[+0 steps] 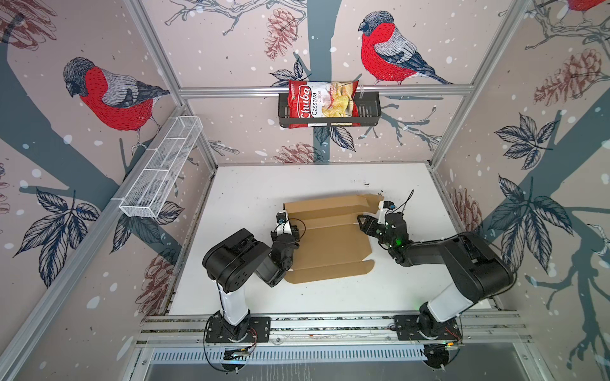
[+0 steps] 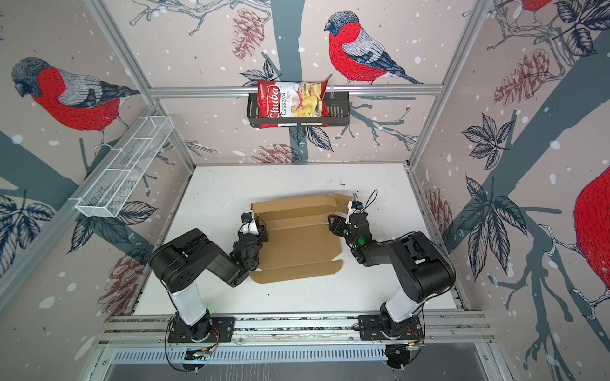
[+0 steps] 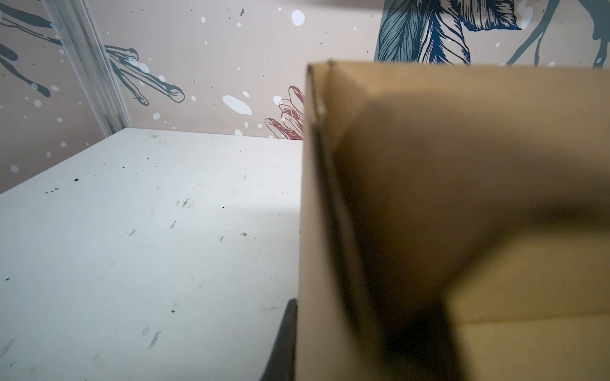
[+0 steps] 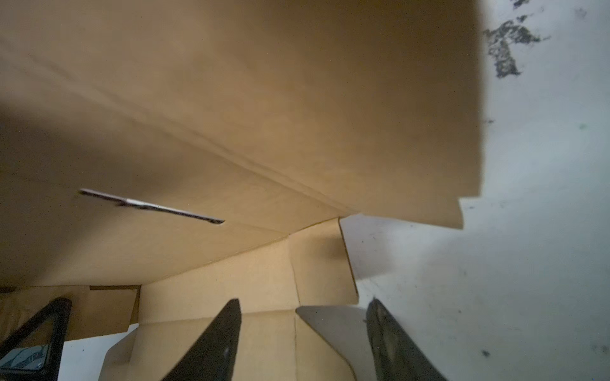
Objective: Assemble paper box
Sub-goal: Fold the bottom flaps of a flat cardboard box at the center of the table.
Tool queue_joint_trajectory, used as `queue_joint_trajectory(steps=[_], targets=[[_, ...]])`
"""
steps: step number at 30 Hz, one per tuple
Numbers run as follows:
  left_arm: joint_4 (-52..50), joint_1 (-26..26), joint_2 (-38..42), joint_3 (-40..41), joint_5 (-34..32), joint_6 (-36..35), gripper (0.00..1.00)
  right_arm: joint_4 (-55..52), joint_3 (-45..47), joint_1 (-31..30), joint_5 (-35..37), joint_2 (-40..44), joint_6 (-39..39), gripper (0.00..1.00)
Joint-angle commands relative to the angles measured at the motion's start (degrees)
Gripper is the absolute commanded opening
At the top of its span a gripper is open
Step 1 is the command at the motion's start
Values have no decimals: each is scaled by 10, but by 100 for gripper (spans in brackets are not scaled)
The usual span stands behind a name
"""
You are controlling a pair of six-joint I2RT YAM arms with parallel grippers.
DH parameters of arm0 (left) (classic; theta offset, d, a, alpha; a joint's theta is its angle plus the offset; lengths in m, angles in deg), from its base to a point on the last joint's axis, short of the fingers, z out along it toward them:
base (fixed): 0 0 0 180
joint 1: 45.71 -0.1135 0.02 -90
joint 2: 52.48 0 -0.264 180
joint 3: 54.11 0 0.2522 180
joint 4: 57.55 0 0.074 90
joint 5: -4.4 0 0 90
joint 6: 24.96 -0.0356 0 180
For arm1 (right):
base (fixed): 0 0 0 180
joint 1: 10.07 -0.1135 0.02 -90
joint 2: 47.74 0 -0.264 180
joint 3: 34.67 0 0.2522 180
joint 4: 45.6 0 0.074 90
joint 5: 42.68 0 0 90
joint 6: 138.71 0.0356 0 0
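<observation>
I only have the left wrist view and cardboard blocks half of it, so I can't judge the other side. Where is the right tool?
Observer: The right tool is open at the right edge of the paper box, beside a small side flap.
Operator: Does the sheet lie flat?
Observer: Its near panel lies flat on the table; the far panels tilt up.
Operator: Anything else around?
Observer: A chips bag sits in a black basket on the back wall.

paper box (image 1: pixel 330 244) — 1 | chips bag (image 1: pixel 317 102) — 1 | baskets (image 1: pixel 369 109) (image 1: pixel 161 171) — 2
</observation>
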Motion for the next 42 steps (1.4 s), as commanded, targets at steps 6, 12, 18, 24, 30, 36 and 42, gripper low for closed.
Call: queue_joint_trajectory(steps=[6,12,18,24,30,36,42], targets=[[-138,-4,58,-22,31,52,6,86,-38,-6,-4,-63,30,58],[-132,-4,56,-18,26,46,5,71,-49,-23,-5,-80,4,46],[-141,-5,52,-27,21,43,5,-22,-71,-78,89,-52,-95,45],[-145,-4,55,-28,24,43,5,-35,-72,-104,116,-59,-132,46],[-150,-5,59,-25,24,44,5,-62,-88,-139,131,-54,-188,49],[-139,-8,46,-19,19,41,4,-76,-57,-140,104,9,-200,59],[-93,-23,39,2,49,-5,4,-262,-47,-55,-46,164,-224,65]])
